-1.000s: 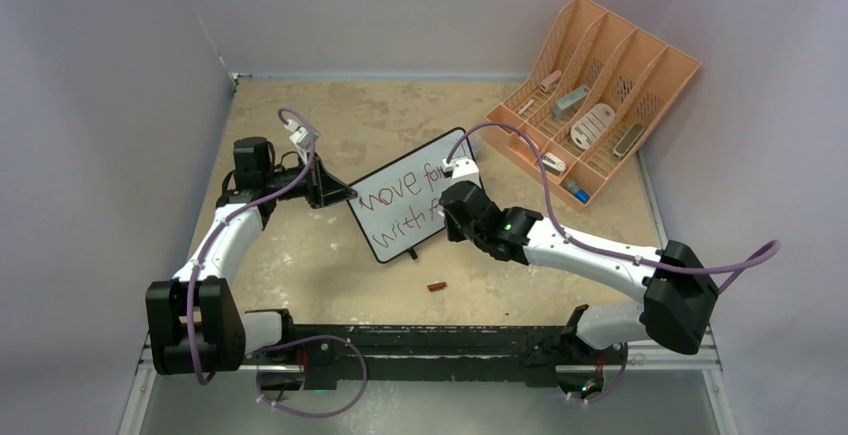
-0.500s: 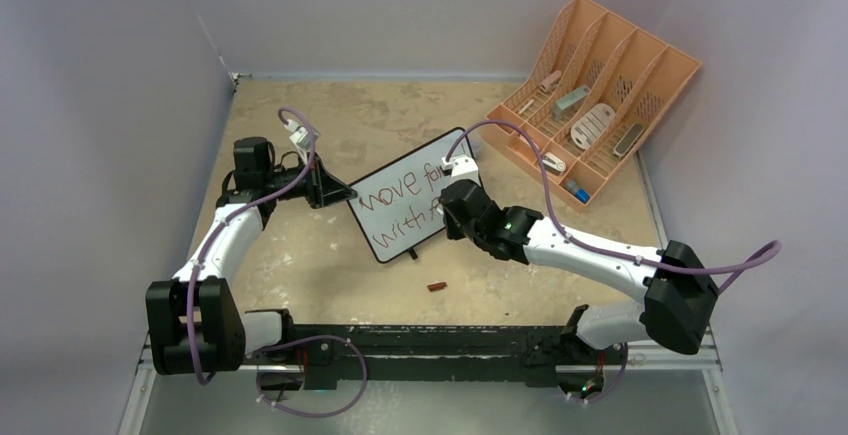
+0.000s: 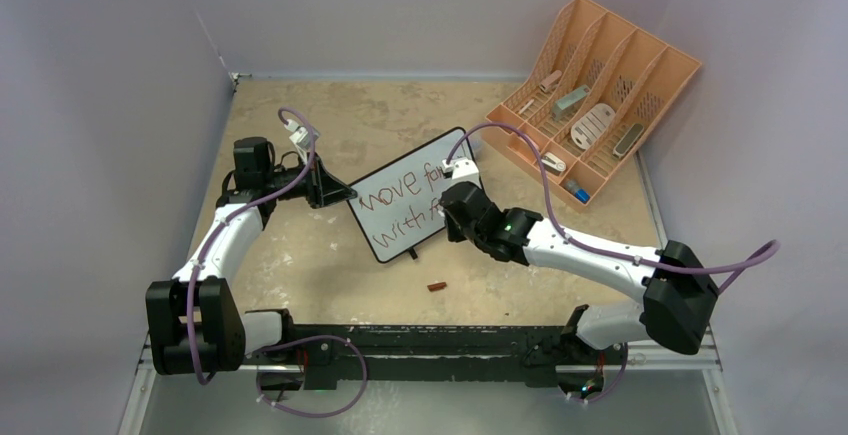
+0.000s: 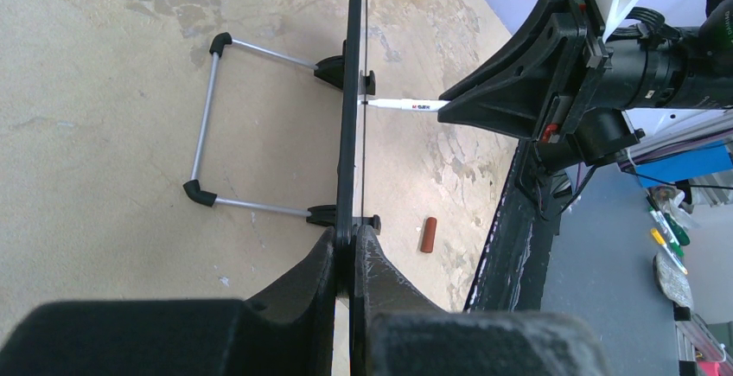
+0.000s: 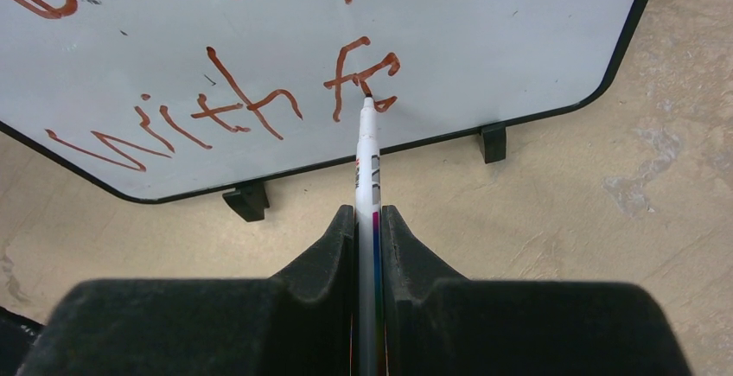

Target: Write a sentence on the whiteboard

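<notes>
The whiteboard (image 3: 400,205) stands upright on its black feet mid-table, with brown writing "move fo…" and "with f…" on it. My left gripper (image 3: 340,195) is shut on the board's left edge; in the left wrist view (image 4: 350,246) its jaws pinch the black frame (image 4: 350,91) seen edge-on. My right gripper (image 3: 447,217) is shut on a white marker (image 5: 367,168), whose tip touches the board (image 5: 484,39) at the last letters of the lower line. The marker also shows in the left wrist view (image 4: 406,105), touching the board's face.
A peach slotted organizer (image 3: 590,95) with small items stands at the back right. A brown marker cap (image 3: 436,286) lies on the table in front of the board, also in the left wrist view (image 4: 427,233). The board's wire stand (image 4: 207,125) sticks out behind it.
Almost nothing differs; the right gripper with the marker has shifted very slightly at the board. The left arm has not moved.
</notes>
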`<state>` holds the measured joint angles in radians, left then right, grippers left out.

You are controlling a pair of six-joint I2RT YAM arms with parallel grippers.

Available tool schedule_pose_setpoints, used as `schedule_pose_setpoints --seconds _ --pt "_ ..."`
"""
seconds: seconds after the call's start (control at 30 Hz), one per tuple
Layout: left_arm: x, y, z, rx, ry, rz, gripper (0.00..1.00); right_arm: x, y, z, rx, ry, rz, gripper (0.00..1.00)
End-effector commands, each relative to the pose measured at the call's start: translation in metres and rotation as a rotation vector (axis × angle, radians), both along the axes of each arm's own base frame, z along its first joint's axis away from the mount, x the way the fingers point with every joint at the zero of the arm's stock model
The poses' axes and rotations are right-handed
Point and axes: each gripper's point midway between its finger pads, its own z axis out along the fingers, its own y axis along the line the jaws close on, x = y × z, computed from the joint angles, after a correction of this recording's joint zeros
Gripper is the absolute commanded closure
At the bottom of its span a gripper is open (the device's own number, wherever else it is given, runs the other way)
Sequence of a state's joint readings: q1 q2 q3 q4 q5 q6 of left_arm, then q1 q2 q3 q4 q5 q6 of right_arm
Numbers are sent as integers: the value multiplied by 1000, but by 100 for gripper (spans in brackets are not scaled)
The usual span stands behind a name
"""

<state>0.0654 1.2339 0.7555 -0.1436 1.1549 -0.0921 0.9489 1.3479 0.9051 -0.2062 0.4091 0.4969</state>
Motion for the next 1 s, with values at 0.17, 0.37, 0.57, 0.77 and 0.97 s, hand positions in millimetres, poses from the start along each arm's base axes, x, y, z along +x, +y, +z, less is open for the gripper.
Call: schedule_pose_setpoints --seconds 0.17,0.37,0.57,0.77,0.97 --pt "4 3 10 9 -63 4 100 4 -6 2 2 -25 -38 100" --pt "3 3 10 8 -64 3 100 7 -9 3 -11 -36 -53 100" --pt "3 3 10 8 -64 1 100 7 -11 3 -20 -37 -58 100" --pt "3 2 10 7 -66 0 100 11 -10 8 -16 -53 -68 100" --pt "3 2 10 7 -64 0 100 18 -8 18 -4 -83 -81 100"
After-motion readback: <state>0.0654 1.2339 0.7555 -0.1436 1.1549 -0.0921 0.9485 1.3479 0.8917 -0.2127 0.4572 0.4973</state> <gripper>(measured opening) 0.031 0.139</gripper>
